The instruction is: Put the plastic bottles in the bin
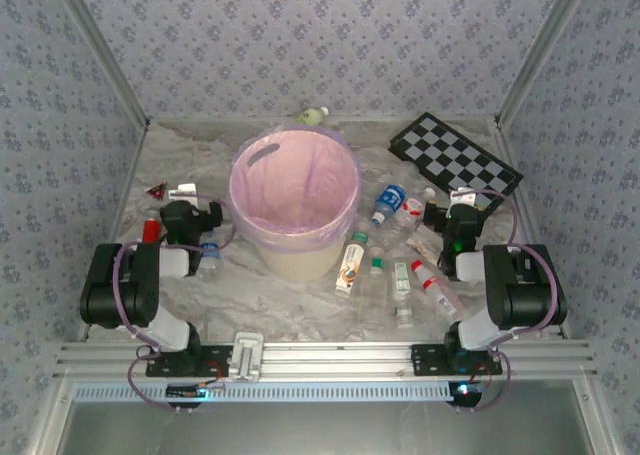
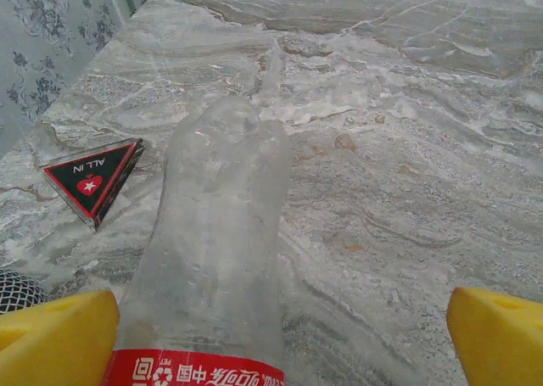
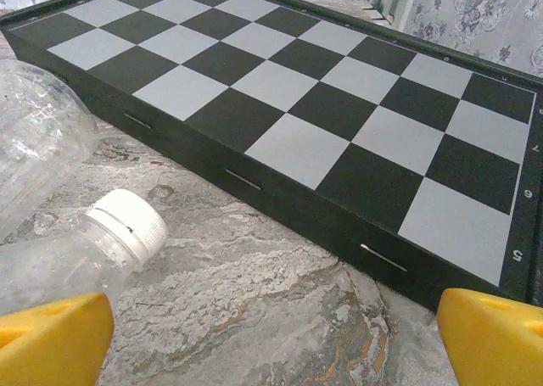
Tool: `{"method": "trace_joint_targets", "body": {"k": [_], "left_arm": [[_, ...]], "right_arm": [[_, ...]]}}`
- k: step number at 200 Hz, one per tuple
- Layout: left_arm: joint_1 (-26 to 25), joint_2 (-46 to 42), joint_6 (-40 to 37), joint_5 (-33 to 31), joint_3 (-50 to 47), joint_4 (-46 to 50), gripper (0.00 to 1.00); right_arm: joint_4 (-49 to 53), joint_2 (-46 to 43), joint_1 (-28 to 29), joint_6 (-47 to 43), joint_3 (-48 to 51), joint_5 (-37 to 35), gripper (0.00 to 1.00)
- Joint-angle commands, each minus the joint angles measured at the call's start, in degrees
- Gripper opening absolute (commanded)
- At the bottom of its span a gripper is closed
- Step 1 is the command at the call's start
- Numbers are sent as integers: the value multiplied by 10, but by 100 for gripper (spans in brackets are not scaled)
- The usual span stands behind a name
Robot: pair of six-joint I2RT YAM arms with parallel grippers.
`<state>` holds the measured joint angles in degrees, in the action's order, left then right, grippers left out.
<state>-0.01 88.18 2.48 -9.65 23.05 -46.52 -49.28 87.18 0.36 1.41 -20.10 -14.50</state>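
Clear plastic bottles (image 1: 352,265) with coloured labels lie right of the pink-lined bin (image 1: 300,255). The left gripper (image 2: 278,335), wide, straddles a red-labelled bottle (image 2: 221,233); the right gripper (image 3: 271,339), wide, sits beside a white-capped bottle (image 3: 102,237).

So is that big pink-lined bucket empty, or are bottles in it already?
Empty, it seems: from above, the bin shows only bare pink liner inside, and bottles lie on the table beside it.

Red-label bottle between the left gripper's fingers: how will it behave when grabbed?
The red-label bottle looks empty and see-through, so it is probably light. Its wall looks thin, so it may buckle under a firm squeeze. It lies on its side on the table, inside the open left gripper, so a nudge could roll it.
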Motion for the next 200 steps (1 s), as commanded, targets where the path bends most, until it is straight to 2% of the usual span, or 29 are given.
{"method": "trace_joint_targets", "body": {"k": [1, 168, 179, 184, 190, 200], "left_arm": [[0, -4, 6, -3, -1, -14, 99], [2, -4, 5, 8, 2, -10, 99], [2, -23, 0, 16, 20, 40, 99], [0, -43, -1, 13, 36, 85, 99], [-1, -70, 2, 5, 60, 152, 99], [-1, -114, 8, -11, 94, 231, 99]], "right_arm": [[1, 0, -2, -9, -10, 2, 100], [4, 0, -4, -7, -11, 5, 100], [14, -11, -2, -8, -13, 0, 100], [58, -28, -5, -6, -25, 16, 100], [65, -36, -5, -10, -31, 13, 100], [173, -71, -1, 3, -69, -13, 100]]}}
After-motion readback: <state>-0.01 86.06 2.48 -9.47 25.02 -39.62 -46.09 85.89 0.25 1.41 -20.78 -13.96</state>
